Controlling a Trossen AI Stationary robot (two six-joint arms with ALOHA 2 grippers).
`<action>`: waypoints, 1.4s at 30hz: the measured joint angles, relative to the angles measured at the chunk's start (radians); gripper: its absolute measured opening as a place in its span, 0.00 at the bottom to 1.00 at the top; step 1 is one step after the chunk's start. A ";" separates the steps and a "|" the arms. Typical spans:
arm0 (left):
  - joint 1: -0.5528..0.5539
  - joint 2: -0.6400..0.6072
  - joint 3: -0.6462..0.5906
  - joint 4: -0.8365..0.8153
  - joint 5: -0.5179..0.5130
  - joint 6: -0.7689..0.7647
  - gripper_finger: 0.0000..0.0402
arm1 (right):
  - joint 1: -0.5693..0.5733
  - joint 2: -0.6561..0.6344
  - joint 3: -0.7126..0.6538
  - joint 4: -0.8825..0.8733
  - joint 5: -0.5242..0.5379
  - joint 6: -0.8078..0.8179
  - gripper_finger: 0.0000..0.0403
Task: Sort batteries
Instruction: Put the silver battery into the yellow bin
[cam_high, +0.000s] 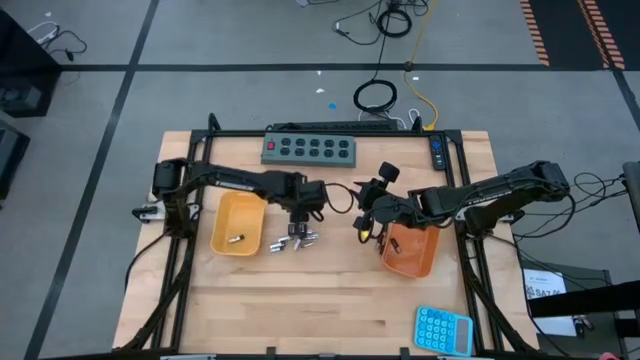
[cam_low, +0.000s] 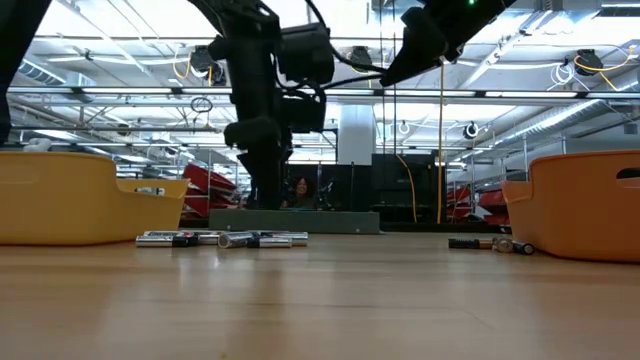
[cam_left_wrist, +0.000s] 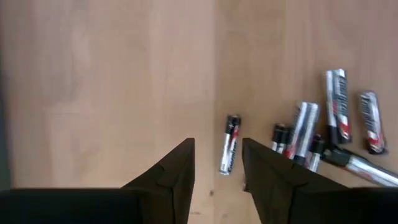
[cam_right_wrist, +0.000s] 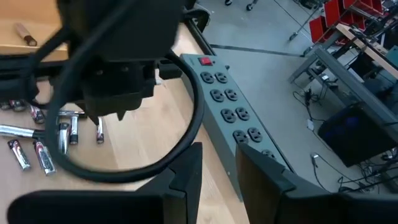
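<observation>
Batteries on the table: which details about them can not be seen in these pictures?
- Batteries, high view: too small to count or read; the left tool covers some.
- Yellow tray, low view: its wall hides most of the contents.
- Orange tray, high view: the right arm covers part of the inside.
- Batteries, left wrist view: blurred labels.

Wooden table (cam_high: 330, 300), batteries (cam_high: 292, 241), yellow tray, orange tray, power strip (cam_high: 310, 149), calculator (cam_high: 443, 329)

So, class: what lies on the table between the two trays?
In the high view, a cluster of batteries beside the left tray, under the left end effector; in the low view, a few more beside the right tray.
</observation>
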 joint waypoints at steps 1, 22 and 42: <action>0.009 0.000 0.000 0.000 0.031 0.021 0.36 | 0.000 0.000 0.000 -0.004 0.000 0.000 0.22; 0.030 0.000 -0.138 0.188 0.019 0.132 0.36 | 0.001 0.000 0.000 -0.006 0.008 -0.011 0.22; 0.035 -0.005 -0.241 0.271 0.032 0.100 0.30 | 0.001 0.000 0.000 0.009 0.003 -0.010 0.22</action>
